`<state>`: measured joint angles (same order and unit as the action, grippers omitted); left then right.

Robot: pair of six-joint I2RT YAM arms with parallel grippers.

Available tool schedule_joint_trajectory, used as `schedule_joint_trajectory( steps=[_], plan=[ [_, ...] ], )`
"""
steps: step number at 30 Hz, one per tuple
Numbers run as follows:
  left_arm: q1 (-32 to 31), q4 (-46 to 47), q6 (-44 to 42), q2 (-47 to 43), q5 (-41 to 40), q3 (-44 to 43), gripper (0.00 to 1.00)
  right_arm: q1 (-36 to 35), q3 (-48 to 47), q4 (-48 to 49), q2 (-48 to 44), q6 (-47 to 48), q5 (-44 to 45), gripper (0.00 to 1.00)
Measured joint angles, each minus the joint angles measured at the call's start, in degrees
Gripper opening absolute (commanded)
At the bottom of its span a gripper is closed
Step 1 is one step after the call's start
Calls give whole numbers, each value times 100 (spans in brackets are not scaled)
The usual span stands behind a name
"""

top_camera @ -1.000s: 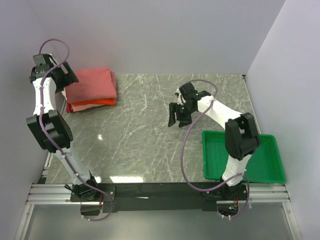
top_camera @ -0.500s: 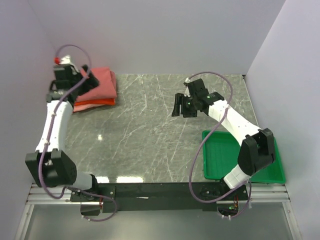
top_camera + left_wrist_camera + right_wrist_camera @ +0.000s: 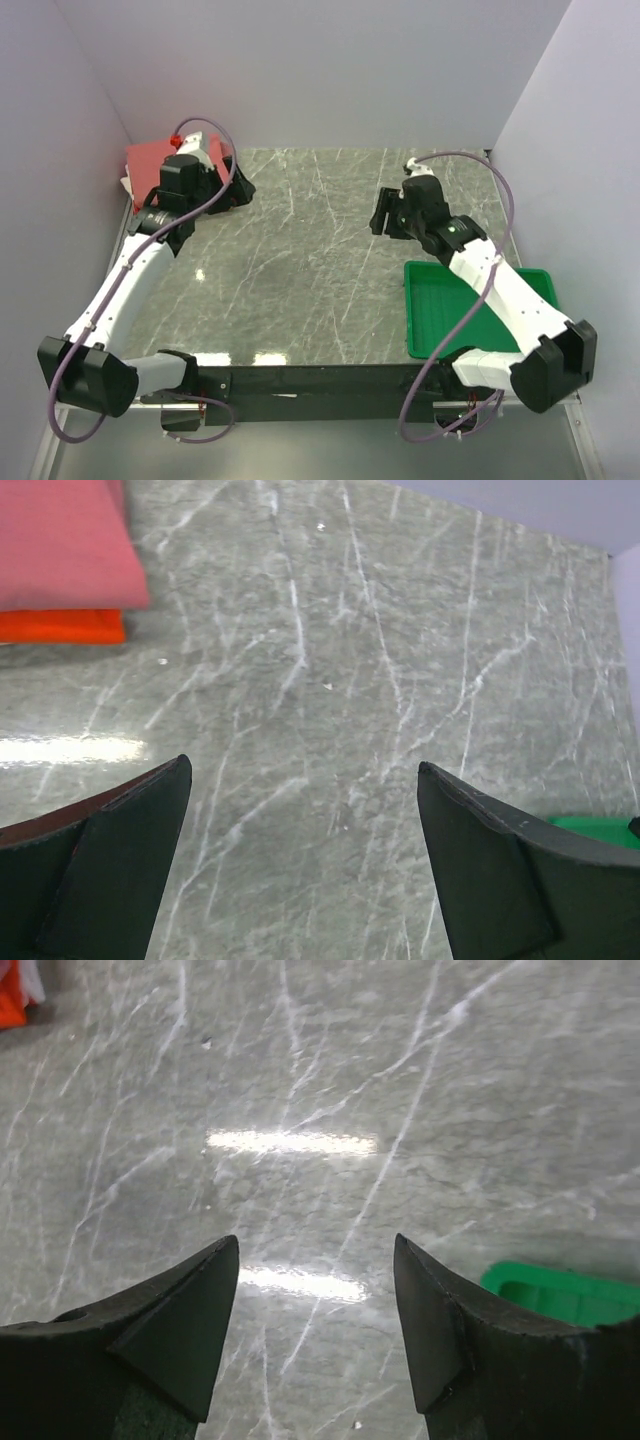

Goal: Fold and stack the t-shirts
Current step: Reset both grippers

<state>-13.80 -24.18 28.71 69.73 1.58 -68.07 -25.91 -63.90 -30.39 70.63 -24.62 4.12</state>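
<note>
T-shirts (image 3: 60,550) lie stacked apart from the left hand (image 3: 302,772) and right hand (image 3: 316,1244), both spread wide, holding nothing.

The whole marble table (image 3: 300,270) is seen from high above and behind the arm bases (image 3: 190,385), angled down toward the back wall (image 3: 320,70). The left wrist view is set well up over the tabletop, aimed past the left gripper (image 3: 302,775), so the stacked t-shirts (image 3: 60,550) are clipped top left and the green tray (image 3: 600,830) at the right edge. Same deal past the right gripper (image 3: 316,1245): tray corner lower right, orange scrap (image 3: 8,1005) top left. All of it is covered by the overhead too.
</note>
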Motion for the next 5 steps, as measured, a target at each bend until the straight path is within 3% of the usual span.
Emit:
schedule_joint_trajectory(
  steps=[5],
  plan=[
    [-273,-24,-55,-55,-37,2,99,-197,369,-7,-568,-26,605,70]
  ],
)
